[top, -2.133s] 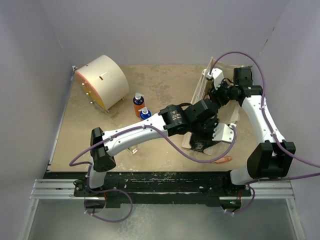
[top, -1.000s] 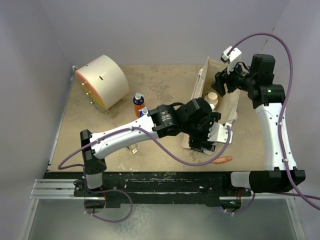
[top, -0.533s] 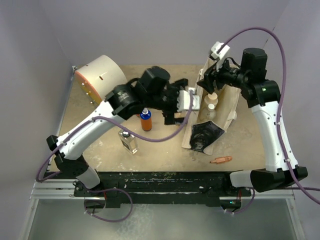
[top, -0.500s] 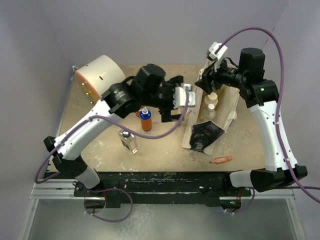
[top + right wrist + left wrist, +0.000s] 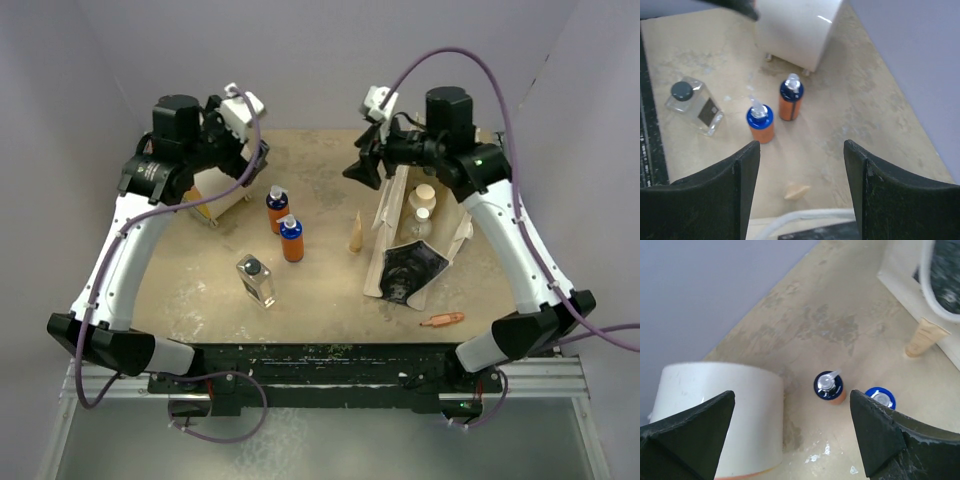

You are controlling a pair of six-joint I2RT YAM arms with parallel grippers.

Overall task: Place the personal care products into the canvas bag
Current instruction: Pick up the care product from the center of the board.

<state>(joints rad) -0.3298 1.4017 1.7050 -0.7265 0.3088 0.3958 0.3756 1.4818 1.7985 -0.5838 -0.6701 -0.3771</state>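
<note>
Two orange bottles with blue caps [image 5: 277, 208] [image 5: 291, 238] stand mid-table, also in the left wrist view [image 5: 828, 386] and the right wrist view [image 5: 760, 123]. A clear squarish bottle with a black cap [image 5: 257, 280] stands nearer the front. The canvas bag [image 5: 390, 215] stands open at the right, dark panel facing front, with a cream bottle [image 5: 425, 194] and another small one [image 5: 421, 215] in its mouth. My left gripper [image 5: 228, 158] [image 5: 792, 405] hangs open high over the back left. My right gripper [image 5: 358, 168] [image 5: 802, 150] is open just left of the bag's top, holding nothing.
A large cream drum with an orange face [image 5: 222, 190] [image 5: 715, 415] sits under my left arm at the back left. A tan squeeze tube [image 5: 356, 232] stands beside the bag's left wall. A small orange stick [image 5: 441, 320] lies near the front edge.
My left arm swung from over the bag back to the far left, its jaws opening wide and empty. My right gripper moved left, off the bag's top edge.
</note>
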